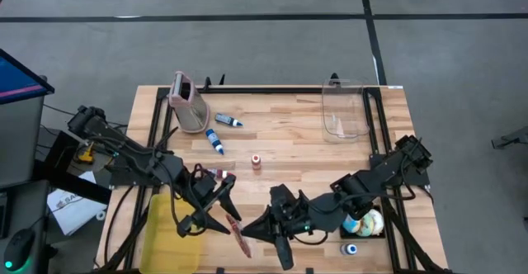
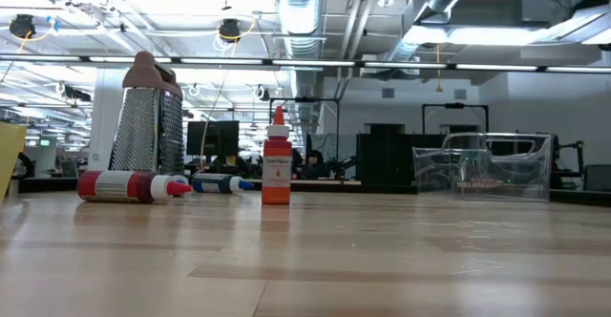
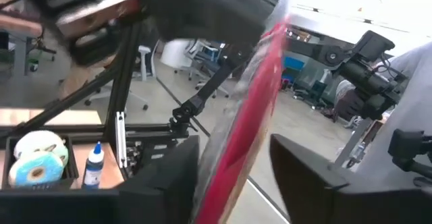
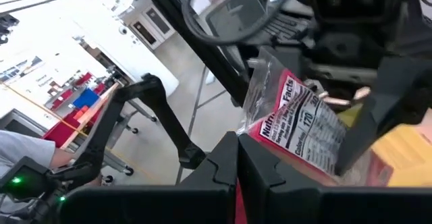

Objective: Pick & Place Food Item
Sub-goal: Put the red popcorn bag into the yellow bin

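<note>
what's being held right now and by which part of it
The right gripper is shut on one end of the red snack packet. The left gripper straddles the packet's other end, fingers either side; whether it grips yet cannot be told.

Red-and-clear plastic snack packet (image 3: 251, 116): badly motion-blurred in left wrist view, its ends run out of frame; in right wrist view its lower part sits hidden behind the right gripper (image 4: 236, 163). Nutrition label only partly legible. Left gripper (image 1: 227, 216): jaws both visible around packet from above, contact unclear. Yellow flat board (image 2: 10, 155): cut by low view's edge. Neither arm shows in low view. Small items in black tray (image 1: 363, 224): partly covered by right arm.
</note>
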Robot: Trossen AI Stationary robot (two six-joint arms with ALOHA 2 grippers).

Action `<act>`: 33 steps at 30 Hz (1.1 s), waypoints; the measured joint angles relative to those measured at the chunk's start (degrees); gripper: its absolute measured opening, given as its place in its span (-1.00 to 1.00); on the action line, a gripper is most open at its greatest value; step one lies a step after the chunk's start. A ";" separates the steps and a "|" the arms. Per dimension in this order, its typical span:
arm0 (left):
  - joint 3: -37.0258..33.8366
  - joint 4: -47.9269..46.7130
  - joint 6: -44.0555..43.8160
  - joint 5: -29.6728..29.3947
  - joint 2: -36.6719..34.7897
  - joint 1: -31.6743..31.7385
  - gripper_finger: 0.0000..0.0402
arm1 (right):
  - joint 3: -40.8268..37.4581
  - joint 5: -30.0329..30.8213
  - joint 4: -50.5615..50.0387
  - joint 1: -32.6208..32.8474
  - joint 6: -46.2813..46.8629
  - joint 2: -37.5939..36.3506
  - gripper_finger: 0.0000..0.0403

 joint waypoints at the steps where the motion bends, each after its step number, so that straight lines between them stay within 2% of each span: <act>1: -0.01 -0.59 -0.34 -0.41 -0.17 0.00 -0.22 | 0.00 0.05 0.65 0.00 -0.36 0.00 -1.00; 8: -0.01 -1.08 -2.00 -0.68 -0.66 -0.05 -0.91 | 0.09 0.05 2.85 -0.07 -1.61 0.00 -1.00; 14: 0.03 -1.93 -3.36 -0.78 -0.70 -0.26 -0.94 | 0.09 0.70 5.39 0.16 -2.14 0.00 -0.86; 19: -0.08 -10.33 -4.91 -1.75 -3.40 -0.91 -0.95 | 0.09 4.29 7.27 1.10 -4.00 -0.02 -0.61; 26: -0.05 -31.65 -9.31 -3.48 -11.36 -2.76 -0.95 | 0.09 7.57 7.05 1.92 -4.63 -0.02 -0.38; 30: -0.05 -46.63 -13.26 -4.95 -15.28 -4.82 -0.95 | 0.09 7.65 6.23 1.96 -4.61 -0.02 -0.36; 33: -0.05 -56.51 -14.46 -2.35 -16.49 -6.64 -0.96 | 0.09 7.67 5.10 2.18 -4.61 -0.02 -0.36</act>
